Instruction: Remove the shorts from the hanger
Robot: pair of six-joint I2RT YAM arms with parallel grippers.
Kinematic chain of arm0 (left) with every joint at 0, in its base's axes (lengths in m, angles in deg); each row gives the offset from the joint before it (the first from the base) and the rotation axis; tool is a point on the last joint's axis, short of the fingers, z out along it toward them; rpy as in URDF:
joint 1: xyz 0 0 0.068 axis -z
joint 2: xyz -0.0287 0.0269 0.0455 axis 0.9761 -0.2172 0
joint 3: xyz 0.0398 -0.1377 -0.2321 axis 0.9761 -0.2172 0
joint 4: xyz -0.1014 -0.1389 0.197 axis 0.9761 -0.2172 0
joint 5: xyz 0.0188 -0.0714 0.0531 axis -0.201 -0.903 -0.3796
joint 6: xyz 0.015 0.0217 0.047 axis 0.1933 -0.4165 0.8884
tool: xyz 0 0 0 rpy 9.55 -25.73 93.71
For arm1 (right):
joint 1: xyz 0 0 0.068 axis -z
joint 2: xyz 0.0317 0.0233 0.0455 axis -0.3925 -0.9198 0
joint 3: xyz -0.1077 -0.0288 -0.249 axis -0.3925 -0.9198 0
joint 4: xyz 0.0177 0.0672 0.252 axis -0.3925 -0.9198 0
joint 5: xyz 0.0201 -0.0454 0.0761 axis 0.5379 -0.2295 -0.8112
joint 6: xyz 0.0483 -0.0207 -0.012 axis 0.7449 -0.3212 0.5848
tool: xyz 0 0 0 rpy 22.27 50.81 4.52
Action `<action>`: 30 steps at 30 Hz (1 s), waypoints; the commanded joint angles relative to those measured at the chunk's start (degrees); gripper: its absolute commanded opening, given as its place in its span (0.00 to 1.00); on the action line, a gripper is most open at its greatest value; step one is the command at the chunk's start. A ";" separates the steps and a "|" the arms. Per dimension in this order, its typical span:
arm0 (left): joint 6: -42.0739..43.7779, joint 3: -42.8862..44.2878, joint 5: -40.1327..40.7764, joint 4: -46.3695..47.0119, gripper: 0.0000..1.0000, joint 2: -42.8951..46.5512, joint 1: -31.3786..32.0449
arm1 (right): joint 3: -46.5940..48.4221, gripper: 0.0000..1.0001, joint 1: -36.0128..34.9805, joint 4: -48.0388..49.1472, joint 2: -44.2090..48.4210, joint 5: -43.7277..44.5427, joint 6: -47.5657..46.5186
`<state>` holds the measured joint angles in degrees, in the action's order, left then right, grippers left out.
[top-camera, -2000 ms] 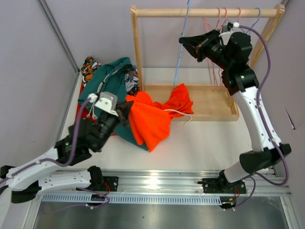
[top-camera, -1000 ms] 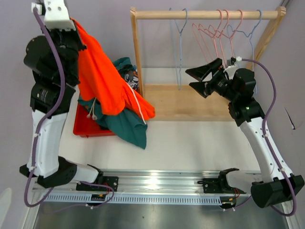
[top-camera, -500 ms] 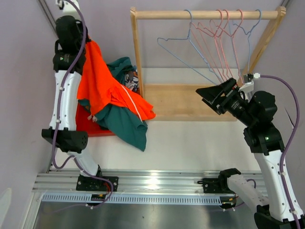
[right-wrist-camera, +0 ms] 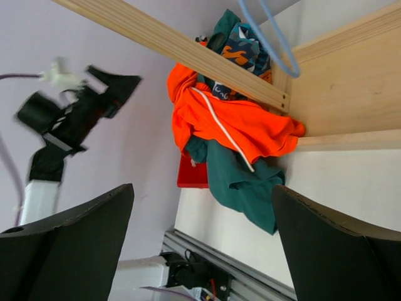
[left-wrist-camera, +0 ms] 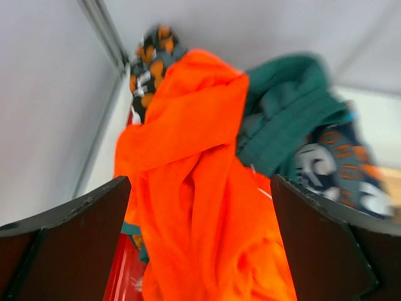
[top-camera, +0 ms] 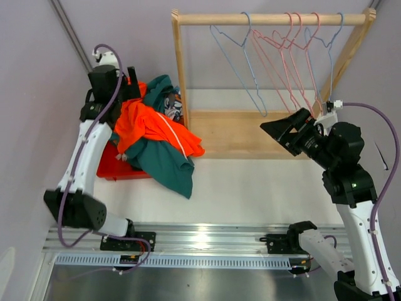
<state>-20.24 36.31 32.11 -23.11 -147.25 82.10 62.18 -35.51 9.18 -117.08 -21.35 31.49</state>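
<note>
1. The orange shorts [top-camera: 150, 122] are soft, crumpled, plain bright fabric with a thin white drawstring [top-camera: 180, 142] trailing across them. They lie on top of the heap at the left of the table, just beside the rack's left post [top-camera: 180, 69] and off the hangers.
2. Beneath them the dark teal shorts [top-camera: 161, 166] spill in loose folds onto the white tabletop [top-camera: 250, 188].
3. A dark blue printed pair [top-camera: 173, 105] with white and orange patches sits at the back of the heap, against the post. An orange-black-white printed pair [left-wrist-camera: 150, 55] shows only as a scrap at the far corner.
4. The red bin [top-camera: 108, 168] is rigid and straight-edged, and it holds the heap. I see only its near left corner, so I cannot tell how much cloth is inside and how much is draped over the rim.
5. A blue wire hanger [top-camera: 241, 63] and the pink wire hangers [top-camera: 282, 53] hang slanted from the round wooden rail [top-camera: 269, 17], above a flat wooden base [top-camera: 238, 135].
6. The left gripper [left-wrist-camera: 200, 182] is spread wide with nothing between its fingers, just above the orange shorts. Its wrist view is blurred.
7. The right gripper [right-wrist-camera: 202, 191] is also spread wide and holds nothing. It sits in front of the base, near the lower ends of the hangers, and I cannot tell whether it touches them.
</note>
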 commanded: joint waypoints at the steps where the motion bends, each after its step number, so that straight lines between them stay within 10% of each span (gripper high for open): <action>1: 0.79 -0.43 1.40 2.24 0.99 16.06 5.09 | 1.77 0.99 0.19 -0.45 2.81 3.23 -5.28; 13: -2.89 -35.75 -2.38 1.52 0.99 52.27 8.36 | -9.30 0.99 0.10 -2.29 20.82 15.96 -20.40; 24: 5.01 -54.29 9.40 12.74 0.99 56.86 8.89 | -20.29 0.99 0.27 -3.61 35.43 26.18 -20.06; 30: 8.90 -61.69 0.18 21.79 0.99 62.04 8.89 | -22.31 0.99 0.19 -3.09 36.39 23.55 -20.67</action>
<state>-12.59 -23.69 35.82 -11.26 -87.40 90.71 40.70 -35.36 4.57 -81.43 3.07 12.61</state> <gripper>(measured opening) 0.993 0.993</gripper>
